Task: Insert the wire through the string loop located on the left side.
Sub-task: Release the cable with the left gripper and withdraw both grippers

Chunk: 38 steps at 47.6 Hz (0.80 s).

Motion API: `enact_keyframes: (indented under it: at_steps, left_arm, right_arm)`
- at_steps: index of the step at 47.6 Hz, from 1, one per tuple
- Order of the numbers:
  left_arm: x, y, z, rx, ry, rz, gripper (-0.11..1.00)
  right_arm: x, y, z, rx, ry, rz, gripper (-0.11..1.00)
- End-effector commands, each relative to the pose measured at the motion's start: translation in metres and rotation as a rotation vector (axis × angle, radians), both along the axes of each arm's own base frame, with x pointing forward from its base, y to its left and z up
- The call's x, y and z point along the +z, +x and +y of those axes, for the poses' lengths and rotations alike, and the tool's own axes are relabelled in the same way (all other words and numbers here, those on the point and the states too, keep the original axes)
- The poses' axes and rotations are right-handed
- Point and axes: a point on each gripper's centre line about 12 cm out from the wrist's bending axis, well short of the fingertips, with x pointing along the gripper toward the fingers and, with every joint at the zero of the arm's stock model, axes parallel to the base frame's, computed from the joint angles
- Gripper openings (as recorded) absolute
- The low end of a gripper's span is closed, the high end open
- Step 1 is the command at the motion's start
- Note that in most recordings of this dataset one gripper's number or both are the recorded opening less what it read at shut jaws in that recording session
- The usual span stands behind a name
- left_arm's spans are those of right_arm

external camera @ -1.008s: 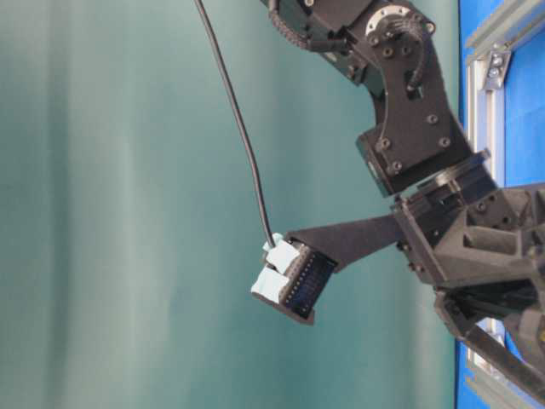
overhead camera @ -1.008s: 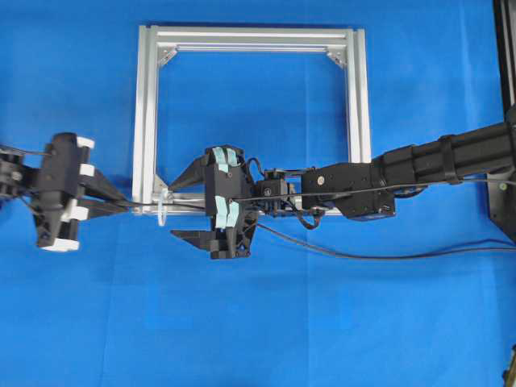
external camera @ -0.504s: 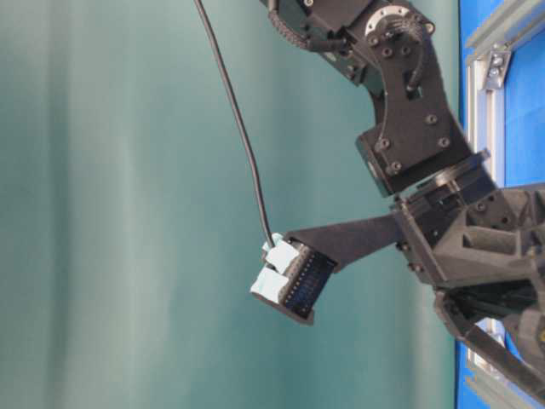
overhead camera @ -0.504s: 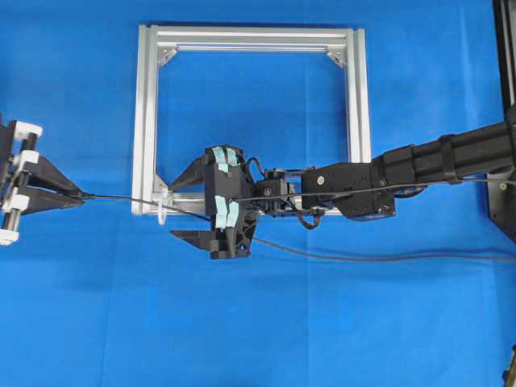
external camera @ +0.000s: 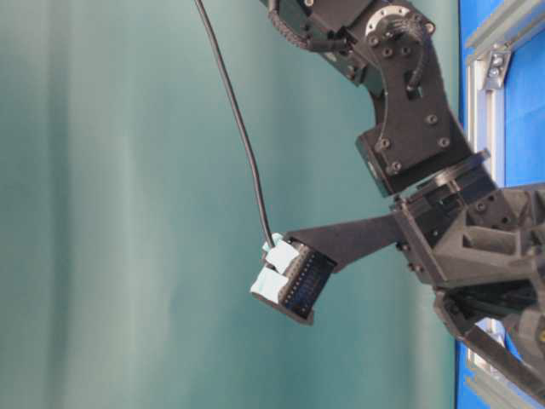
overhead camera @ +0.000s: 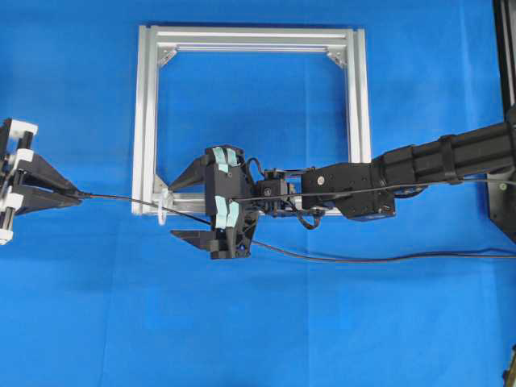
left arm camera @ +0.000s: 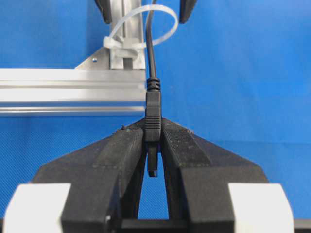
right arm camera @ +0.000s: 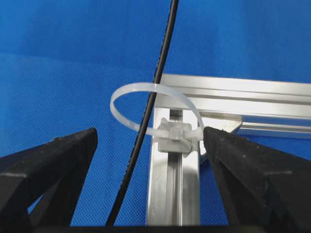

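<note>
Left gripper [overhead camera: 74,193], far left of the overhead view: fingers [left arm camera: 121,150] pinched narrow on the plug end of the wire [overhead camera: 121,198]. In the left wrist view the plug [left arm camera: 153,116] stands clamped between both pads, its tip pointing back into the gripper, cable running straight away from the fingertips.

From the fingertips the wire runs rightward, crosses the left bar of the aluminium frame [overhead camera: 145,121] at its lower corner and passes through the string loop [overhead camera: 164,208]. The right wrist view confirms it: wire [right arm camera: 146,116] inside the white loop [right arm camera: 146,92], which arches off its mount on the frame bar [right arm camera: 175,194].

Right gripper [overhead camera: 193,203], just right of the loop: fingers [right arm camera: 43,165] spread wide, one either side of loop and bar, holding nothing.

Beyond it the wire trails slack across the blue cloth [overhead camera: 322,339] to the right edge.

Judgement: threading looks done. The wire's long axis lies left-right, in line with the left fingers, so any further draw is a straight pull leftward by the left arm, the only one gripping.
</note>
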Motion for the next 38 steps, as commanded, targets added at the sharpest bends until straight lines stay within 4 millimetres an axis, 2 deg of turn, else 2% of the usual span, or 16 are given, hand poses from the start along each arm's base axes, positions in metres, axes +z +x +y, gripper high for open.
enact_keyframes:
  at_steps: [1,10,14,21,23,30,38]
  left_arm:
    - [0.002,0.002,-0.001,0.003,-0.013,0.007,0.07]
    - [0.000,0.002,-0.001,0.017,-0.037,0.021,0.09]
    - [0.000,0.002,-0.001,0.018,-0.037,0.024,0.30]
    - [-0.001,0.001,-0.001,0.016,-0.034,0.030,0.75]
    - [-0.001,0.001,-0.001,0.016,-0.035,0.028,0.83]
    - [0.002,0.002,-0.001,0.016,-0.037,0.016,0.76]
    - [0.012,0.004,-0.001,0.015,-0.044,-0.028,0.76]
  right_arm:
    - [0.023,0.005,0.000,-0.002,0.006,-0.055,0.92]
    - [0.024,0.005,0.000,-0.003,0.006,-0.059,0.92]
    - [0.025,0.006,0.000,-0.001,0.004,-0.061,0.92]
    - [0.025,0.006,0.000,-0.001,0.004,-0.060,0.92]
    - [0.026,0.006,0.000,-0.002,0.005,-0.061,0.92]
    - [0.031,0.005,0.000,-0.002,0.006,-0.069,0.92]
    - [0.044,0.003,0.000,0.002,0.004,-0.084,0.92]
